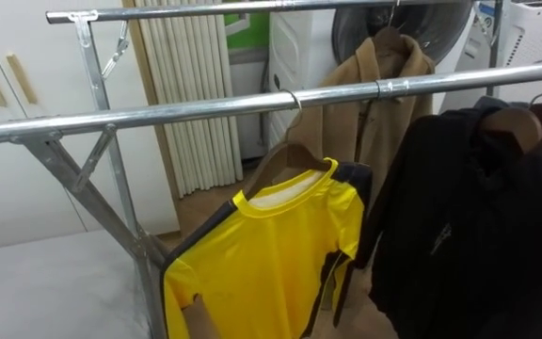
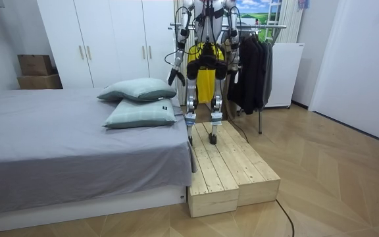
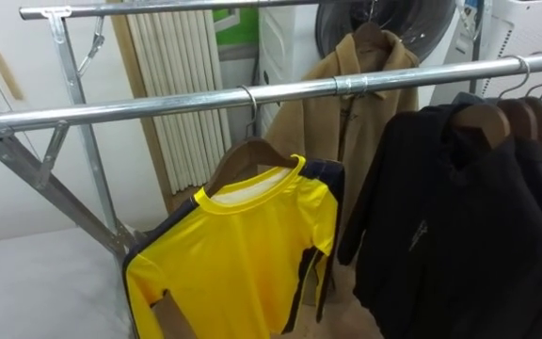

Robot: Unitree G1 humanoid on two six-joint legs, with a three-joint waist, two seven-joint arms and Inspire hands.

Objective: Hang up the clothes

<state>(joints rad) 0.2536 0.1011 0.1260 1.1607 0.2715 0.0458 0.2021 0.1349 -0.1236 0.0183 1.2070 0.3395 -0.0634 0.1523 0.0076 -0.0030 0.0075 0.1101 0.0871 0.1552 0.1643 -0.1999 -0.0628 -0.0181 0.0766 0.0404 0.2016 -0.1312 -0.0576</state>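
I see the robot on a wooden platform (image 2: 232,172) facing the steel rack (image 1: 158,113), where black jackets (image 1: 483,217), one with a chest mark (image 1: 440,235) too small to read, hang just beside the yellow shirt (image 1: 271,268) with dark sleeves on its wooden hanger (image 1: 288,156), and the left robot hand (image 2: 174,72) is spread, but I can't tell whether the right robot hand (image 2: 233,63) is spread or pressed together.

The rail (image 1: 205,106) holds a yellow shirt (image 1: 271,254) (wooden hanger (image 1: 285,154)) and dark jackets (image 1: 478,217).
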